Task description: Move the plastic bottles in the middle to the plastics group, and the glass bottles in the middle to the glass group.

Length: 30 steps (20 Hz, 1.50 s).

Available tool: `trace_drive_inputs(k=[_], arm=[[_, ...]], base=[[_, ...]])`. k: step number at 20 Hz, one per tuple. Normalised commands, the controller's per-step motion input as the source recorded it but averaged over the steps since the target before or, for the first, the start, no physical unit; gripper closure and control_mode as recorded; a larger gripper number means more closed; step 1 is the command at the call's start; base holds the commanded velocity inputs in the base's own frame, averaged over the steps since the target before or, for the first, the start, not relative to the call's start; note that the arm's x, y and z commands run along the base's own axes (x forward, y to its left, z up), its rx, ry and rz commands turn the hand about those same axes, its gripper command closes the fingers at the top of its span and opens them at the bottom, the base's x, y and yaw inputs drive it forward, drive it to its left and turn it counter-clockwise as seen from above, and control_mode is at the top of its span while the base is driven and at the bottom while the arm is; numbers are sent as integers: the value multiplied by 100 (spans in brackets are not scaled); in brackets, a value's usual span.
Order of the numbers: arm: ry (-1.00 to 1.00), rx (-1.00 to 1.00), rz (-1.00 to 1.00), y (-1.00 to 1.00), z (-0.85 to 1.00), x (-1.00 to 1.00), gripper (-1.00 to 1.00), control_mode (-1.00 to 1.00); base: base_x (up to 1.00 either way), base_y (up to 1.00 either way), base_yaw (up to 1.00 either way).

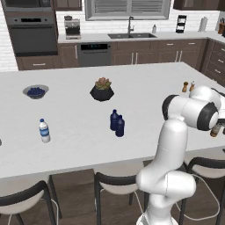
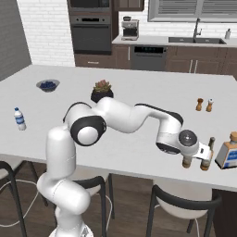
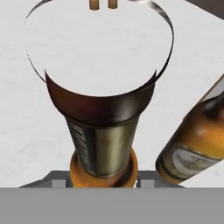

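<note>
My gripper [image 2: 190, 152] is shut on the amber-brown glass bottle [image 2: 187, 161], low over the counter's near right edge. In the hand view that bottle [image 3: 105, 140] stands between my fingers, with its yellowish label facing me. Right beside it are a second amber bottle [image 2: 208, 155] and a squat bottle with a blue label [image 2: 228, 155]. The two navy plastic bottles [image 1: 117, 123] stand together mid-counter. The clear water bottle with the blue band [image 1: 44, 130] stands alone at the near left.
Two small brown shakers [image 2: 204, 105] stand behind the gripper. A dark potted plant [image 1: 102, 89] and a bowl of blueberries [image 1: 35, 91] sit further back. Stools [image 2: 183, 203] line the counter's near edge.
</note>
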Motion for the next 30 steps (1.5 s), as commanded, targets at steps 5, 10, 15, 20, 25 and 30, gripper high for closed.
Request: trace_drive_inputs(k=[5, 10, 15, 20, 25, 30], arm=[[0, 0, 0, 1, 0, 0, 100, -100], [0, -7, 0, 4, 0, 0, 100, -100], [0, -12, 0, 4, 0, 0, 100, -100], [0, -1, 0, 0, 0, 0, 100, -100], [0, 0, 0, 0, 0, 0, -100, -100], [0, 0, 0, 0, 0, 0, -100, -100]], base=[[0, 0, 0], [0, 0, 0], [0, 0, 0], [0, 0, 0], [0, 0, 0], [0, 0, 0]])
